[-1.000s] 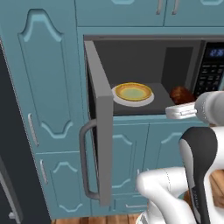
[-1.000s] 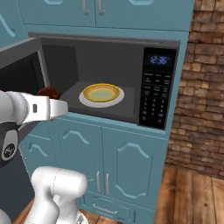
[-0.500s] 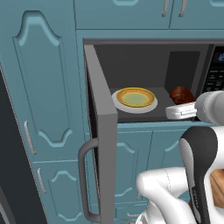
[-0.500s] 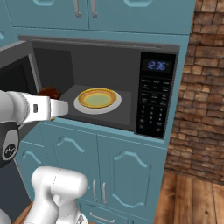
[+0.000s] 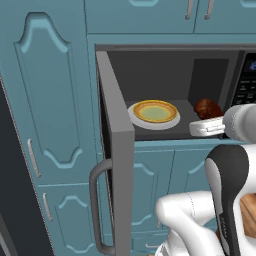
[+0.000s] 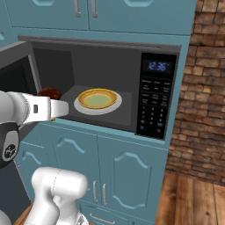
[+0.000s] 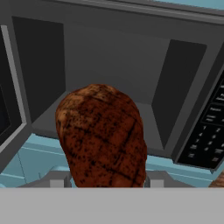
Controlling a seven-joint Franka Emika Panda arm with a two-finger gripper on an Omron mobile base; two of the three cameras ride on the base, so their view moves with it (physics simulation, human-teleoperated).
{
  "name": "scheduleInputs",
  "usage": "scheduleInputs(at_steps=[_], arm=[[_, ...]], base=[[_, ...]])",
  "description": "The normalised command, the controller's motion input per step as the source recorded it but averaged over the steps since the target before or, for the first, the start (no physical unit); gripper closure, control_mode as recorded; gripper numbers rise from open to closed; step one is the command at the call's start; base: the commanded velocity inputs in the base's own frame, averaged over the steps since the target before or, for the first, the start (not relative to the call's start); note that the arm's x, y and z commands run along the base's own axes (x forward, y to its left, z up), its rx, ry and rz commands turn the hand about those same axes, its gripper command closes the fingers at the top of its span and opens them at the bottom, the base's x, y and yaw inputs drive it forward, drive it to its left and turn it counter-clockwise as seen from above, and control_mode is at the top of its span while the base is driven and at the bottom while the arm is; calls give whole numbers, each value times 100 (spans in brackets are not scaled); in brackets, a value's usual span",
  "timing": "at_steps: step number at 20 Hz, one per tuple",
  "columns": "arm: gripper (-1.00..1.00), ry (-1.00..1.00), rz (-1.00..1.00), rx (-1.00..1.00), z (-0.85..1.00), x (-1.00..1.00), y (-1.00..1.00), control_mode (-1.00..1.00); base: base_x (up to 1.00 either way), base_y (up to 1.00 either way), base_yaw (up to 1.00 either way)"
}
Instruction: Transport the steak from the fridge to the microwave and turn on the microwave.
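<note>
From the left base view, the microwave stands wide open, its grey door swung out toward us with the vertical handle on its near edge, and inside sits a white plate with a yellow centre. Just right of that plate, at the mouth of the cavity, there's the steak, dark reddish-brown, riding at the tip of the gripper, with the white arm curving up from below. Over to the right base view: same open microwave, clock lit on the black keypad strip, the plate in the middle of the cavity floor, and the steak peeking up behind the white gripper at the left of the opening, apart from the plate. Teal cabinet doors run below, a brick wall to the right. Now the hand view: the steak looms large and close, held between the jaws, which are clamped on its sides down low, and beyond it lies the microwave cavity, with the keypad at the right edge.
</note>
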Motion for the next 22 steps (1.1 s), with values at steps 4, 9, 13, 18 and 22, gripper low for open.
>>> scheduleInputs(at_steps=[4,9,13,18,22], arm=[[100,0,0,0,0,0,0,100],[100,0,0,0,-2,0,0,-100],[100,0,0,0,-15,13,-12,-100],[100,0,0,0,-14,25,0,-100],[100,0,0,0,-17,42,0,-100]], base=[[0,0,0],[-2,0,0],[0,0,0],[0,0,0],[0,0,0]])
